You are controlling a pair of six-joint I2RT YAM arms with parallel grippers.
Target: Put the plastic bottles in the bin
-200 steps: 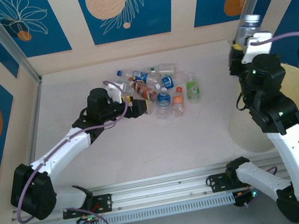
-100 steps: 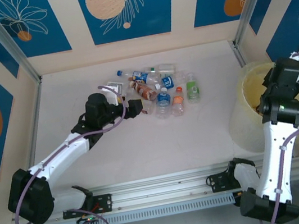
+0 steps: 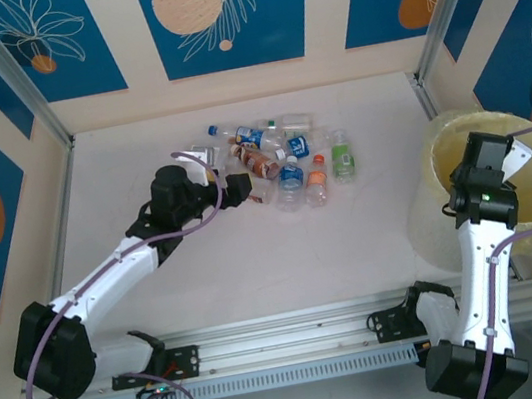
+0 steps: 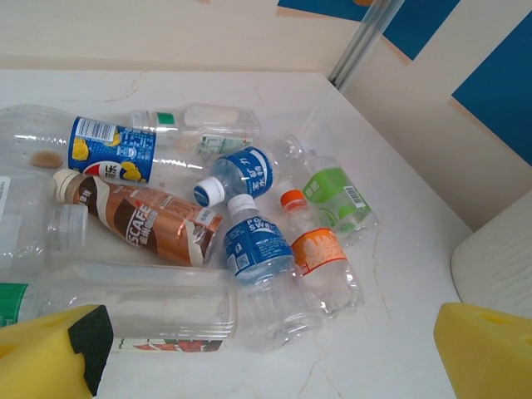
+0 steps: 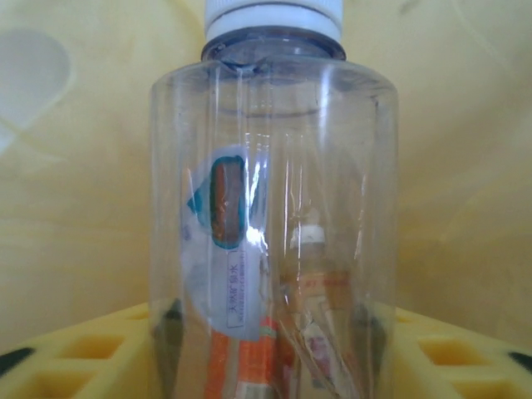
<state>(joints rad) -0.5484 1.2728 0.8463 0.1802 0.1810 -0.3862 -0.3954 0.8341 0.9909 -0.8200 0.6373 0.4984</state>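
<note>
Clear white-capped bottle (image 5: 270, 224): upright, its lower body clamped between the yellow pads (image 5: 83, 349) of my right gripper (image 5: 270, 362). The yellowish bag lining (image 5: 75, 166) is behind it, so I read it as held down inside the bin (image 3: 438, 154). It is not released yet.

Orange and red shapes show through the bottle's wall. They may be its own label or bottles lying below; I cannot tell, so I have no count of what is in the bin.

The rest of the plastic bottles (image 3: 279, 155) lie in a loose heap on the table (image 3: 374, 243), well apart from the bin, roughly ten of them. In the left wrist view:
- The orange-labelled bottle (image 4: 320, 258) and green-labelled bottle (image 4: 337, 195) are on the heap's bin-ward edge.
- The blue-labelled bottle (image 4: 258, 249) is beside them.
- The brown-labelled bottle (image 4: 145, 220) is further from the bin.
- A flattened clear bottle (image 4: 141, 312) is nearest the fingers.

Left gripper (image 3: 241, 191): jaws spread wide with nothing between them, high above the table at the side of the heap away from the bin.

Judgement: one bottle is on the point of delivery and the heap is untouched. Most of the job is left.
</note>
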